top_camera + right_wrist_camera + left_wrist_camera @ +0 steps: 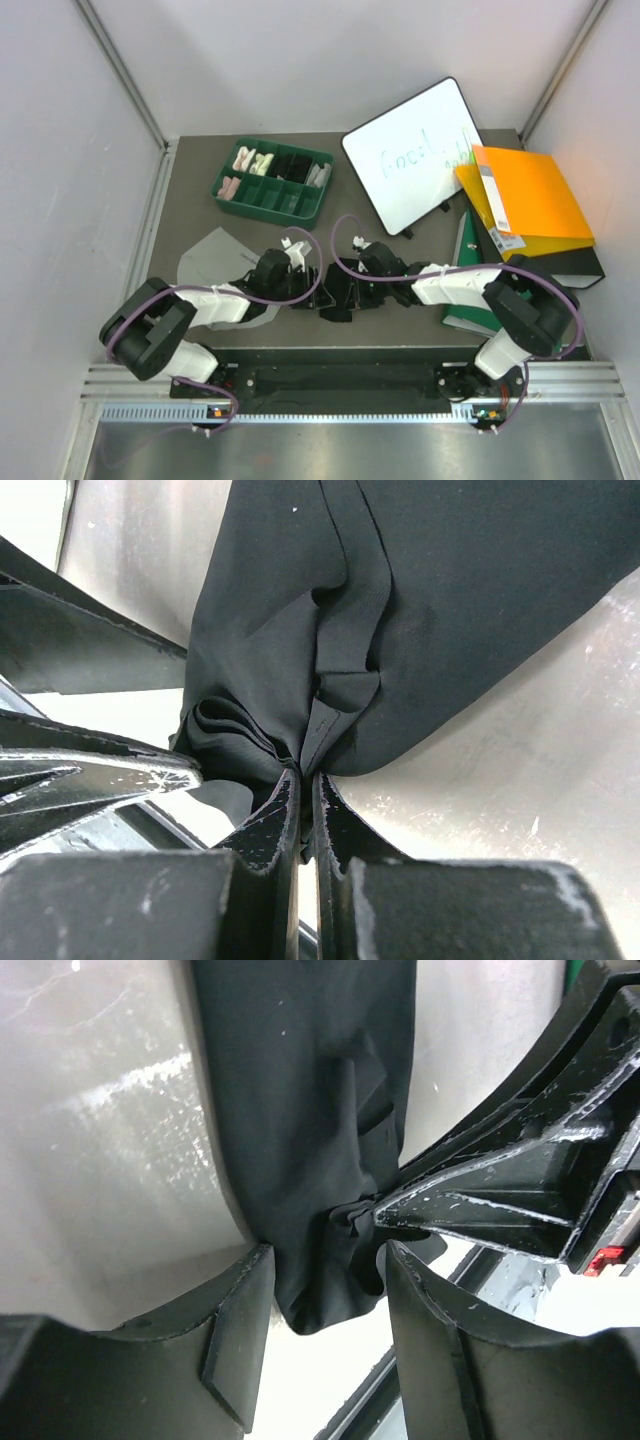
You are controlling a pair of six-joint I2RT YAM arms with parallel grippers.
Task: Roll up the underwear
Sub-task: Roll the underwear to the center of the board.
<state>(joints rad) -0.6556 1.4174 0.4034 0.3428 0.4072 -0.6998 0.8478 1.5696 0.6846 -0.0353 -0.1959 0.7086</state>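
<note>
The black underwear (335,298) lies bunched at the table's near middle, between my two grippers. My right gripper (308,775) is shut on a gathered fold of its black cloth (450,600). My left gripper (330,1290) stands open, with the cloth (300,1110) hanging down between its parted fingers. In the left wrist view the right gripper's fingertips (400,1210) pinch the fabric just ahead of the left fingers. From above, the left gripper (312,290) and the right gripper (352,290) nearly meet over the garment. The light grey underwear (212,262) lies flat under the left arm.
A green compartment tray (318,202) with small cloth rolls stands at the back left. A whiteboard (415,150) lies at the back centre. An orange folder (530,200) rests on dark binders at the right, with a green book (468,295) under the right arm.
</note>
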